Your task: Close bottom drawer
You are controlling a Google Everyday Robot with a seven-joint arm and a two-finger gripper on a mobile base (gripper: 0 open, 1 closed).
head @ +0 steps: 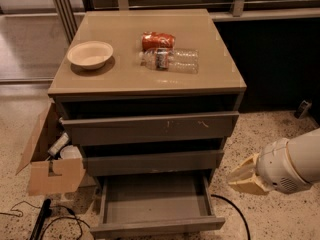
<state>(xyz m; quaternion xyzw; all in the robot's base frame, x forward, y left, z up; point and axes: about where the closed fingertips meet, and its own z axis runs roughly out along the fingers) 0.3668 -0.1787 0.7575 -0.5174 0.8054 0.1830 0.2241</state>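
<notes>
Lab-like room (terrazzo floor (280, 134), loose cables (235, 207)); gripper (233, 178) beside cabinet (150, 129).

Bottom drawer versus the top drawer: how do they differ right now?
The bottom drawer is pulled far out, with its grey tray exposed; the top drawer sticks out only slightly. The bottom drawer is the narrower, the top drawer the wider. The bottom drawer's front is plain; the top drawer's front has pale scratch marks. Both are grey-brown and have no handles. The tool hangs low, right of the bottom drawer, not touching it.
</notes>
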